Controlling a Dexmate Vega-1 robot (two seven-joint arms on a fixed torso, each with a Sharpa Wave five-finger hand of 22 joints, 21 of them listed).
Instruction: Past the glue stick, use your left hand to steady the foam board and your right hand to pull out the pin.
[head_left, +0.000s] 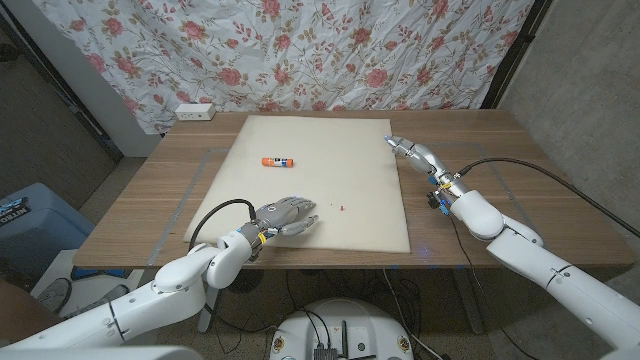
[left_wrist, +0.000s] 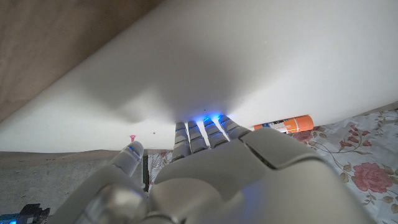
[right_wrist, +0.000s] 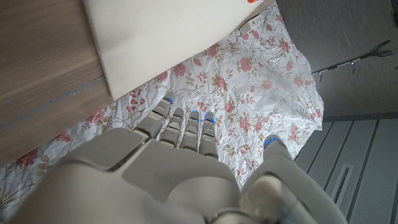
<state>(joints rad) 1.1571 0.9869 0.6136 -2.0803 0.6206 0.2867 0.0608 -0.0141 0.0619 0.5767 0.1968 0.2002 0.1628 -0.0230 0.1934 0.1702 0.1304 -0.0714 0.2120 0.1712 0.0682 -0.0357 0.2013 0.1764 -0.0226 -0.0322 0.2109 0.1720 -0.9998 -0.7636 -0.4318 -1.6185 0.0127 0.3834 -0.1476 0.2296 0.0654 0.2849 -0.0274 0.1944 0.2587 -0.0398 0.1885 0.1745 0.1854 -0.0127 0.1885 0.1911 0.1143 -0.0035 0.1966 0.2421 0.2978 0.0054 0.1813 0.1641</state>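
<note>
A white foam board (head_left: 320, 180) lies across the middle of the wooden table. An orange glue stick (head_left: 279, 161) lies on its far left part. A tiny red pin (head_left: 343, 208) stands in the board near the front edge. My left hand (head_left: 285, 214) reaches over the board's near left area with fingers stretched toward the pin, holding nothing. In the left wrist view the pin (left_wrist: 132, 137) shows just beyond my thumb and the glue stick (left_wrist: 283, 124) farther off. My right hand (head_left: 415, 152) hovers at the board's right edge near the far corner, fingers extended and holding nothing.
A white power strip (head_left: 194, 111) sits at the table's far left corner in front of the floral curtain (head_left: 330, 50). A black cable (head_left: 520, 165) runs over the table's right side. A blue bin (head_left: 25, 215) stands on the floor to the left.
</note>
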